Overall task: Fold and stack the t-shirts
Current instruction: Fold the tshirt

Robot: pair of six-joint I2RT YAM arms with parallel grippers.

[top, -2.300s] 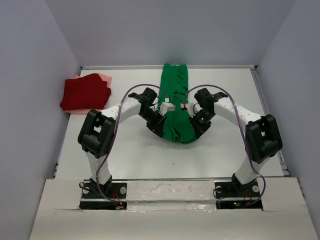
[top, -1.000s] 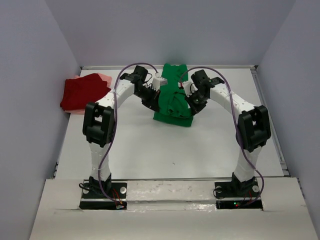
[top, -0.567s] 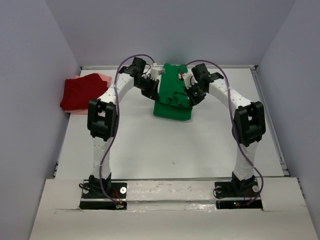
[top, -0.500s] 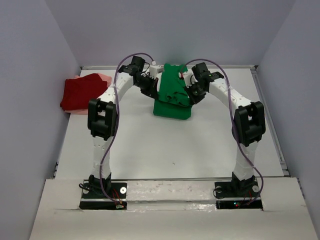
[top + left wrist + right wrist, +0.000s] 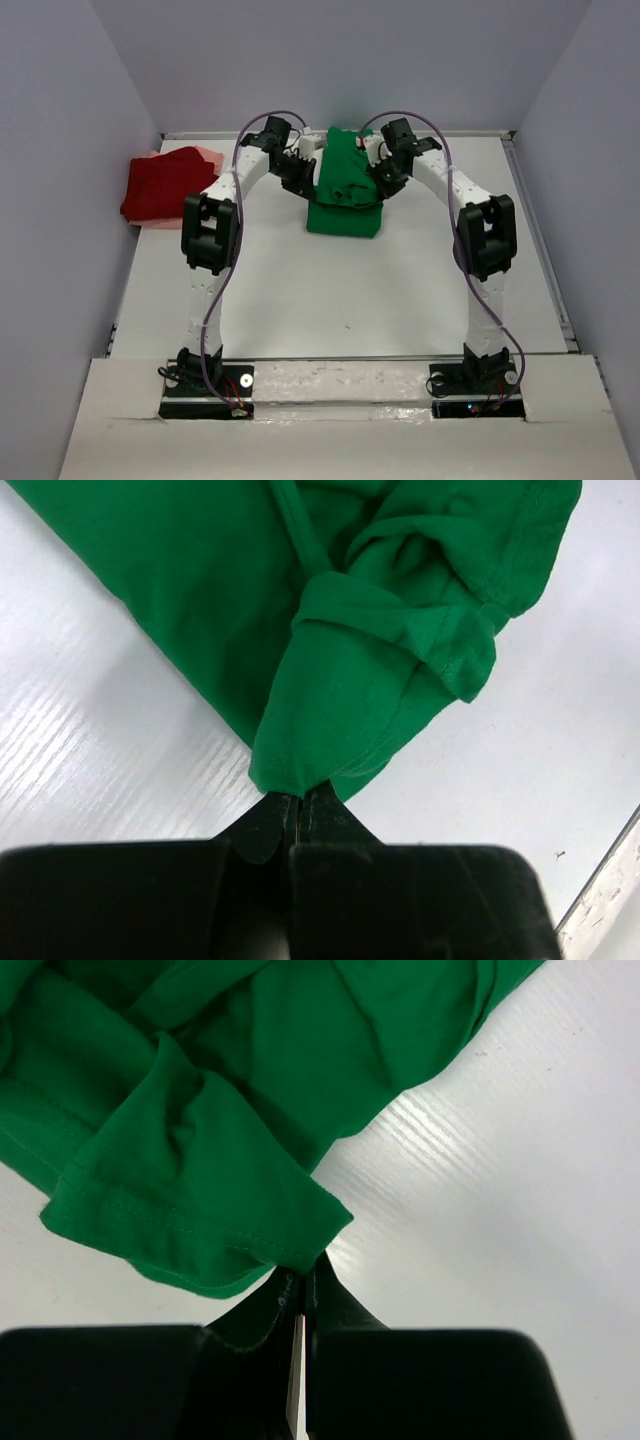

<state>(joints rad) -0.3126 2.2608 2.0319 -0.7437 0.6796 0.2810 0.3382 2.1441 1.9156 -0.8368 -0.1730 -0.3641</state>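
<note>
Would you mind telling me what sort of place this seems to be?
Probably a robotics lab test cell, not a home: a white table boxed in by plain grey walls, a left arm and right arm bolted at its near edge, and a green t-shirt and dark red t-shirt as props.

No writing, number or brand mark can be read in any view. The green t-shirt (image 5: 345, 195) is plain cloth; the table (image 5: 300, 290) is plain white.
</note>
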